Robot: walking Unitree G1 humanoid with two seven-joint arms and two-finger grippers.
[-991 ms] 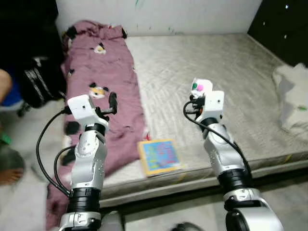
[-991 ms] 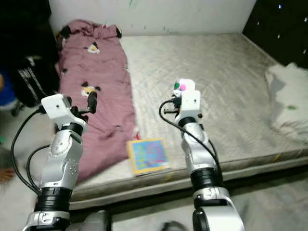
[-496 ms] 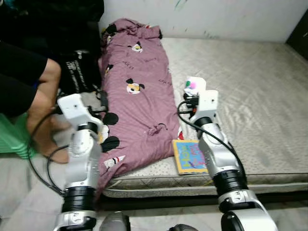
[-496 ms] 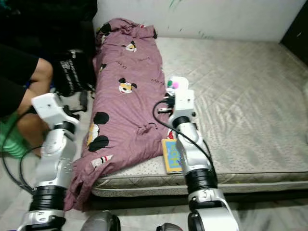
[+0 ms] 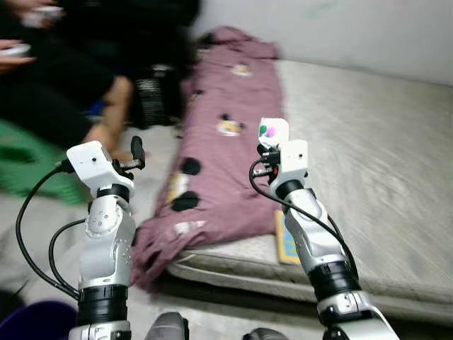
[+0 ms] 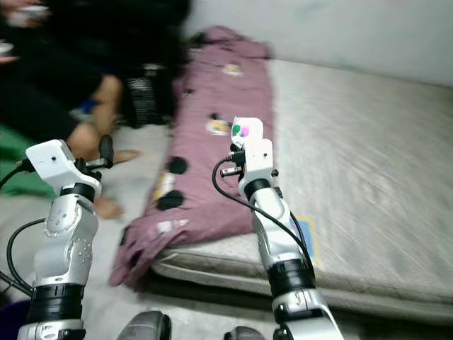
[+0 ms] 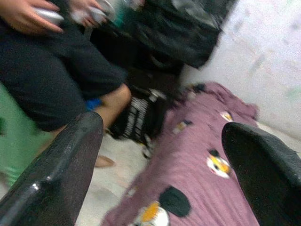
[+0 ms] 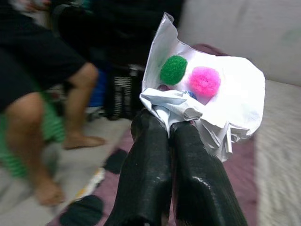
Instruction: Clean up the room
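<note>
One crumpled white paper [image 8: 207, 99] bearing two pompoms, one green [image 8: 173, 69], one pink [image 8: 205, 81], is clamped in the right gripper [image 8: 170, 123], raised over the purple blanket [image 5: 226, 149]. Left gripper [image 7: 164, 155], at 9 o'clock: fingers apart, empty.

A low grey quilted mattress [image 5: 368, 163] lies beyond the right end effector [image 8: 170, 127], against a pale plaster wall [image 5: 340, 28]; light grey floor [image 6: 138, 177] beyond the left end effector [image 7: 160, 141].

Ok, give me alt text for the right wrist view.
The right end effector is shut on a crumpled white paper bearing a green pompom and a pink pompom. Behind it, blurred, are a seated person's bare legs and a maroon blanket.
</note>
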